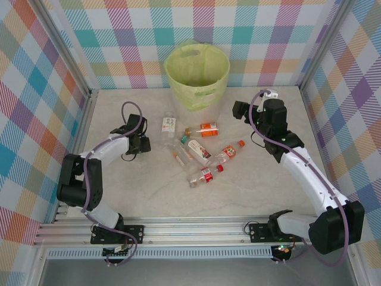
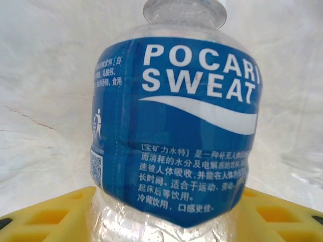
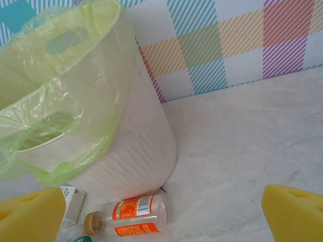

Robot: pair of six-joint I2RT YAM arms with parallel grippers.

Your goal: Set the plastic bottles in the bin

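Table (image 1: 155, 199): pale marble-look top, plaid walls (image 1: 36, 89) on three sides.

Bin (image 1: 197, 95): cream bucket, upright at back centre by the rear wall. A yellow-green bag (image 3: 60, 75) lines it and drapes over the rim.

Left arm (image 1: 101, 152) comes in from the left, wrist low, just left of the bottle cluster. Right arm (image 1: 309, 173) runs up the right side, wrist turned toward the bin.

Left gripper (image 1: 143, 143): clamped on a Pocari Sweat bottle (image 2: 176, 131), clear body with a blue label. Yellow finger pads (image 2: 45, 214) press on both sides of its lower body, and the label is creased there. The neck points away from the wrist camera, with marble behind it. Can't tell if the bottle rests on the table or is off it. It is well apart from the bin, front-left of it.

Right gripper (image 1: 240, 109): jaws wide apart, nothing between them. Its yellow fingers (image 3: 292, 212) sit at the two bottom corners of the wrist view. It hangs near the bin's right side.

Loose bottles all lie on the table in front of the bin, between the arms:
- white-label bottle (image 1: 169, 124), nearest the left gripper
- orange-label bottle (image 1: 206, 128), tan cap, closest to the bin's base, not touching it
- boxy white-label bottle (image 1: 199, 152), mid-cluster
- right red-label bottle (image 1: 231, 151), red cap
- near red-label bottle (image 1: 207, 174), red cap, closest to the arm bases
- small orange-banded bottle (image 1: 178, 156), too small to read
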